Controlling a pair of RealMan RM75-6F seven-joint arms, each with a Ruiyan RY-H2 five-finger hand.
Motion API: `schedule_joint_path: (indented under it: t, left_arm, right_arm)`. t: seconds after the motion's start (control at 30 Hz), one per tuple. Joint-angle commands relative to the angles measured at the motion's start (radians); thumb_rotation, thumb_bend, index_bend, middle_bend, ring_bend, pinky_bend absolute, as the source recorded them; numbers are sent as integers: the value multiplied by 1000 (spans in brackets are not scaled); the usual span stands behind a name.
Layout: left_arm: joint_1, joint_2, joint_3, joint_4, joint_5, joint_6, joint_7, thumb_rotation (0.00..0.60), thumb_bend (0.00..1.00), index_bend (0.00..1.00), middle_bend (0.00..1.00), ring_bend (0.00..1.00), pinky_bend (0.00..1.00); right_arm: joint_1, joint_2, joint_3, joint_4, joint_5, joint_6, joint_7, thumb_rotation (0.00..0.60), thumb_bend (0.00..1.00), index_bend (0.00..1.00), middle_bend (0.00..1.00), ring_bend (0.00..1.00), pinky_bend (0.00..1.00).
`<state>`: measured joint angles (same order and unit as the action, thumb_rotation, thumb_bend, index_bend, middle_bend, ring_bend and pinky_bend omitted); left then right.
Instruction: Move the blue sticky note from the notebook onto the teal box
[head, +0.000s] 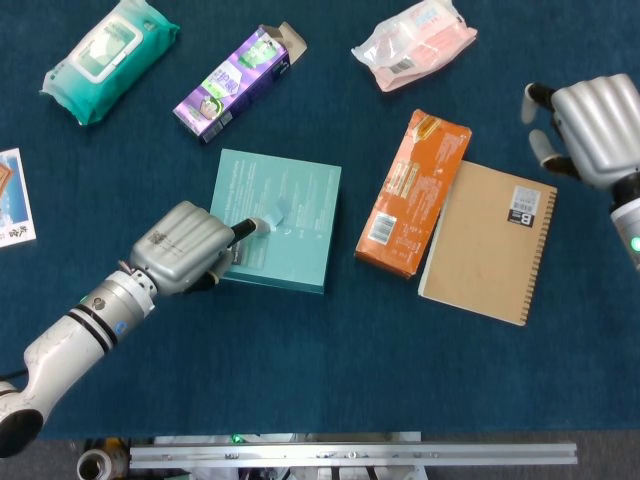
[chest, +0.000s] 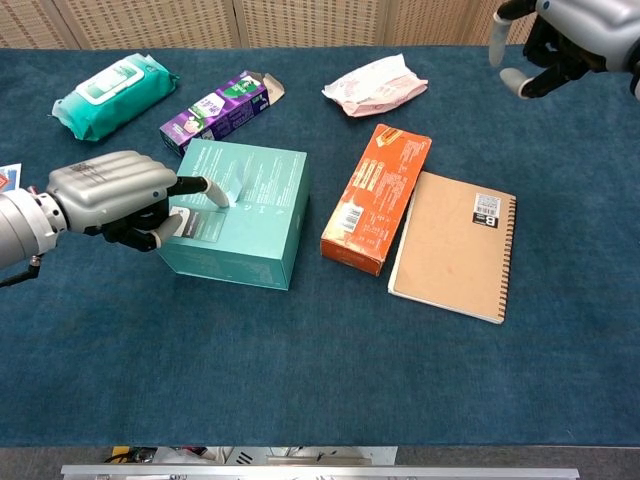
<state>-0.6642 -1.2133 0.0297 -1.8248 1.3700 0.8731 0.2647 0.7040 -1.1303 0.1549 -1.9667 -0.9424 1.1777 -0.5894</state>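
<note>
The small pale blue sticky note (head: 278, 212) lies on top of the teal box (head: 300, 255), slightly curled up in the chest view (chest: 233, 188). My left hand (head: 182, 248) sits at the box's left side with its fingers curled in. One outstretched finger reaches over the top edge, its tip at the note's near edge. The chest view shows the same hand (chest: 112, 192) over the left part of the box's (chest: 262, 235) top. The brown spiral notebook (head: 490, 245) lies bare at the right. My right hand (head: 592, 128) hovers beyond it, fingers apart, holding nothing.
An orange box (head: 412, 195) lies between the teal box and the notebook. At the back are a purple carton (head: 235, 85), a green wipes pack (head: 105, 55) and a pink packet (head: 415, 40). A printed card (head: 10, 195) sits at the left edge.
</note>
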Motion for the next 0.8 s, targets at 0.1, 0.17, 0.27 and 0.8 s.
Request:
schedule_joint_path:
  t: [0.1, 0.17, 0.27, 0.8]
  left_arm:
    - [-1, -2, -3, 4, -10, -3, 0, 600, 709, 204, 1000, 1000, 988]
    - [-1, 0, -3, 5, -12, -3, 1, 600, 710, 204, 1000, 1000, 988]
    - [1, 3, -5, 4, -14, 2, -2, 600, 709, 204, 1000, 1000, 988]
    - [0, 12, -4, 2, -14, -1, -5, 600, 709, 204, 1000, 1000, 988]
  right_arm:
    - [-3, 1, 1, 2, -2, -1, 4, 600, 372, 499, 1000, 1000, 1000]
    - [-5, 1, 1, 3, -2, -2, 6, 600, 372, 498, 1000, 1000, 1000]
    - [-5, 0, 1, 6, -1, -6, 7, 600, 372, 499, 1000, 1000, 1000]
    - [-8, -3, 7, 8, -1, -6, 6, 600, 372, 499, 1000, 1000, 1000]
